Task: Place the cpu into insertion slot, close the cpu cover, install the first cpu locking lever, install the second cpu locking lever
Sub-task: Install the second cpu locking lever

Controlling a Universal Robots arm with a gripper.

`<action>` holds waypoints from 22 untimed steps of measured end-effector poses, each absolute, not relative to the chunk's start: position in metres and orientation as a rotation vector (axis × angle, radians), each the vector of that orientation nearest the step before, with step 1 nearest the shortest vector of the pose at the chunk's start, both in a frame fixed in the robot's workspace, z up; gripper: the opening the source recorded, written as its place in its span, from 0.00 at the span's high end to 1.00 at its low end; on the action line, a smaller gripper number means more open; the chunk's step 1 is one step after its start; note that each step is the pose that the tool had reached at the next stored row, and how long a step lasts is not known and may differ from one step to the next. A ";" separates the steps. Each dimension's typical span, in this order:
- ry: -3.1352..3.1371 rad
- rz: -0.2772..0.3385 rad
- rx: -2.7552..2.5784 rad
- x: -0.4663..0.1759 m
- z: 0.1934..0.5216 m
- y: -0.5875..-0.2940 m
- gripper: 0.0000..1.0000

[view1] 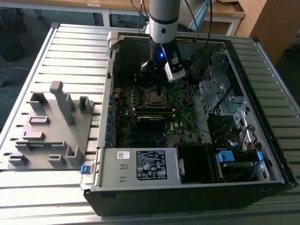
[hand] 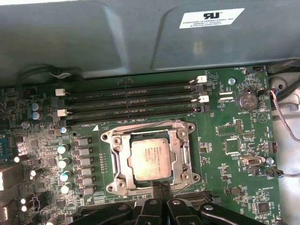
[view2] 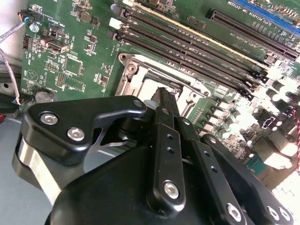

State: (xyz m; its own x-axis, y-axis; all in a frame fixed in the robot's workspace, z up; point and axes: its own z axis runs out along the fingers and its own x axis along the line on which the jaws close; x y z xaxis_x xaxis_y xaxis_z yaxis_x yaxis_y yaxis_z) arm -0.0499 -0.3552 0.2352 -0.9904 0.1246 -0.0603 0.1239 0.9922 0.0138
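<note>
The cpu (hand: 151, 159), a dull silver square, lies flat in the insertion slot (hand: 110, 161) on the green motherboard (hand: 229, 164). The cpu cover (hand: 182, 146), a silvery frame, lies down around it. A thin wire locking lever (hand: 140, 125) runs along the socket's edge nearest the memory slots. A second wire lever (hand: 186, 186) slants out at the socket corner beside my fingertips. My gripper (hand: 161, 186) is shut, its black fingers pressed together at the socket's edge. The second wrist view shows the gripper (view2: 161, 91) tip low over the cover (view2: 136, 86). In the exterior view the arm stands over the socket (view1: 156, 97).
Long black memory slots (hand: 131, 98) lie beside the socket. The open computer case (view1: 262, 112) has metal walls, a drive cage and cables on the exterior view's right, and a power supply (view1: 140, 165) in front. A grey fixture block (view1: 51, 126) sits on the slatted table on the exterior view's left.
</note>
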 end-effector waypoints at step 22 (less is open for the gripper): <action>3.075 0.015 0.185 -0.051 0.234 -0.367 0.90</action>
State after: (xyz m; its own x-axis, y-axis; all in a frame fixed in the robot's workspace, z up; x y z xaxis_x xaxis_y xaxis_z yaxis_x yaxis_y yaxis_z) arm -0.0512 -0.3675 0.2340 -0.9909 0.1204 -0.0603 0.1198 0.9927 0.0137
